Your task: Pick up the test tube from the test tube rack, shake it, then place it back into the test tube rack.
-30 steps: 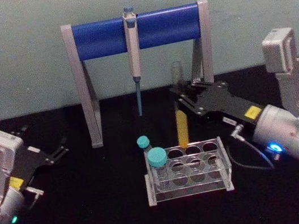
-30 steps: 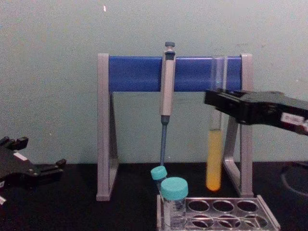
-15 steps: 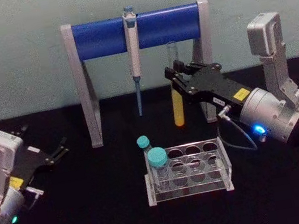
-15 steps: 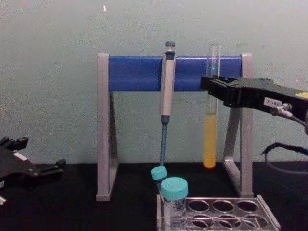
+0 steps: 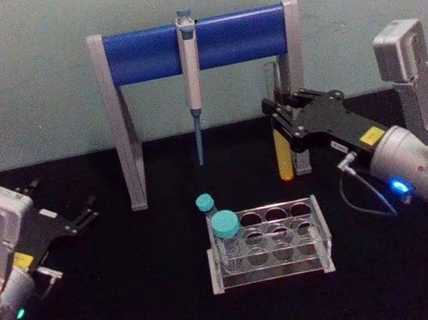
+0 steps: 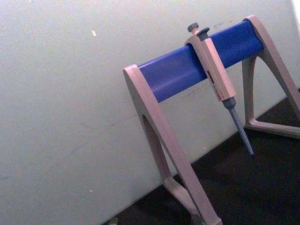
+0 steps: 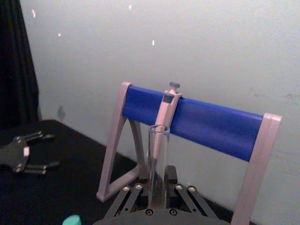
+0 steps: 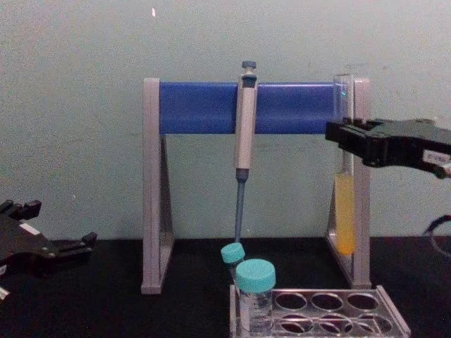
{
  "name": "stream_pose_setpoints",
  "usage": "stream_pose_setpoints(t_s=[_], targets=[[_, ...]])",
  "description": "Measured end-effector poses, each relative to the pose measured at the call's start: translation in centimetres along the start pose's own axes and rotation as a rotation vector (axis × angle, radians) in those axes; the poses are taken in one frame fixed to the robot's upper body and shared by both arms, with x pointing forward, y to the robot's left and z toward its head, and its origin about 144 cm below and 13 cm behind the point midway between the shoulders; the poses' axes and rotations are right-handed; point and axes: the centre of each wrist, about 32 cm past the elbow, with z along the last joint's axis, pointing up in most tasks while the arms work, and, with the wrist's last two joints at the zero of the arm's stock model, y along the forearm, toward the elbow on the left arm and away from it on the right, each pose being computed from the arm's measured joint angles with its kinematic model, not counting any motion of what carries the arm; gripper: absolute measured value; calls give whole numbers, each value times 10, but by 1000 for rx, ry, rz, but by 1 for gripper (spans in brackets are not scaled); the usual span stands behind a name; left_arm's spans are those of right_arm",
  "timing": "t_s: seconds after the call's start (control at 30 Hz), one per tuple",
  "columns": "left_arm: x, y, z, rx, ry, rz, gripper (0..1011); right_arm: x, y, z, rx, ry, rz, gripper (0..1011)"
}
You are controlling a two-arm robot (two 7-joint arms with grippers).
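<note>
The test tube (image 5: 282,155) is a slim clear glass tube with yellow liquid in its lower part. It hangs upright in the air, above the table and behind the right end of the rack. My right gripper (image 5: 276,121) is shut on its upper half. From the chest the test tube (image 8: 344,220) lines up with the stand's right leg, held by the right gripper (image 8: 337,136). In the right wrist view the tube's open top (image 7: 157,150) rises between the fingers. The test tube rack (image 5: 321,231) stands low at centre. My left gripper (image 5: 83,213) rests open at far left.
A tall grey-legged stand with a blue crossbar (image 5: 195,44) stands at the back, with a grey pipette (image 5: 191,65) hanging from it. Two teal-capped vials (image 5: 225,228) occupy the rack's left end. The rack's other holes (image 8: 328,301) are open.
The right gripper swung the test tube to the right, in front of the stand's right leg. The left arm has not moved.
</note>
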Motion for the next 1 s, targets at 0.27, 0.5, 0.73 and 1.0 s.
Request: stream_pose_setpoints(t_s=[0.27, 0.5, 0.73, 1.0], targets=[[0, 0, 0, 0, 0, 0, 1001, -5, -16, 6, -25, 7, 66, 222], [0, 0, 0, 0, 0, 0, 1001, -15, -3, 4, 27, 70, 141, 222], [0, 0, 0, 0, 0, 0, 1001, -19, 17, 0, 91, 98, 123, 222], [0, 0, 0, 0, 0, 0, 1001, -17, 21, -3, 92, 74, 39, 222]])
